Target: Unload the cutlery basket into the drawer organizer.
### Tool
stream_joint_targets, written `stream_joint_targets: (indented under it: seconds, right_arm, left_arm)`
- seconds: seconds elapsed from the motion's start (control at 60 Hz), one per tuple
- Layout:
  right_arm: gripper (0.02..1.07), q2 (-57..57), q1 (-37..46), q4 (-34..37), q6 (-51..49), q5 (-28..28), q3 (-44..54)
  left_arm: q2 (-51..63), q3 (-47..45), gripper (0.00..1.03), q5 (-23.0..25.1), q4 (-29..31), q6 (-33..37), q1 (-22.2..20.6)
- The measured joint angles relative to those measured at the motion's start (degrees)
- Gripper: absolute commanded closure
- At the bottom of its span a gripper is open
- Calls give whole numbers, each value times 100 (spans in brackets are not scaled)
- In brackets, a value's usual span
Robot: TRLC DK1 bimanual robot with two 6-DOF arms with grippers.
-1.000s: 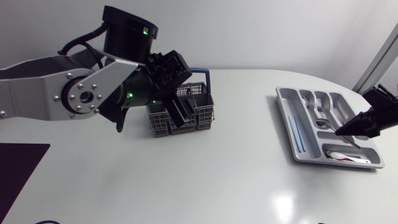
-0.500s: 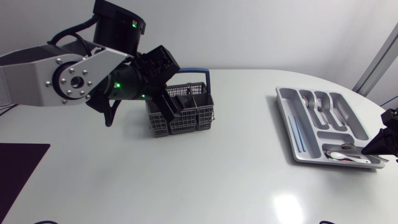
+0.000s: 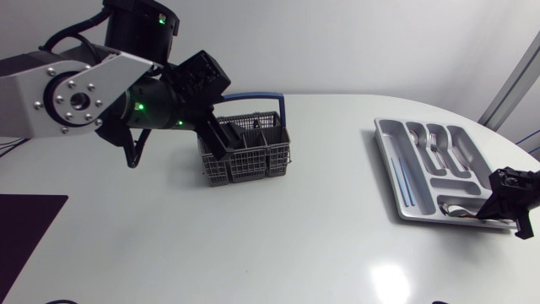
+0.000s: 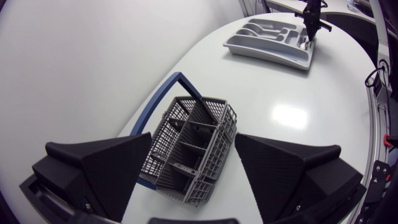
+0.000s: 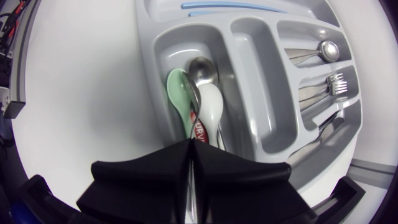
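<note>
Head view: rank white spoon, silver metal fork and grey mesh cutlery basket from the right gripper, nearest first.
1. White spoon, in the end compartment of the grey organizer tray, at the right gripper.
2. Silver metal fork, in a long compartment farther along.
3. Grey mesh cutlery basket, far across the table.

Left arm (image 3: 76, 97): silver link, screw ring, black joints (green LEDs lit), looped black cable.

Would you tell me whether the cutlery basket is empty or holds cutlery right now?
Empty, it seems: the left wrist view looks into the cutlery basket, and its compartments show only bare grid walls.
</note>
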State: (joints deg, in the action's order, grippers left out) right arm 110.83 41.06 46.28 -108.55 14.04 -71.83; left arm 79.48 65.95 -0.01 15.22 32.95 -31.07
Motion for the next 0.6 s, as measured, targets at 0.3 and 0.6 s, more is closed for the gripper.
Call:
stream_joint_targets:
  seconds: [0.3, 0.6]
  right_arm:
    - [6, -136, -232, -365, 13, 85, 197]
    - [6, -1467, -92, -72, 313, 1023, 236]
  left_arm:
    - [-63, -2, 10, 74, -2, -4, 190]
    - [-125, -76, 10, 476, -4, -107, 691]
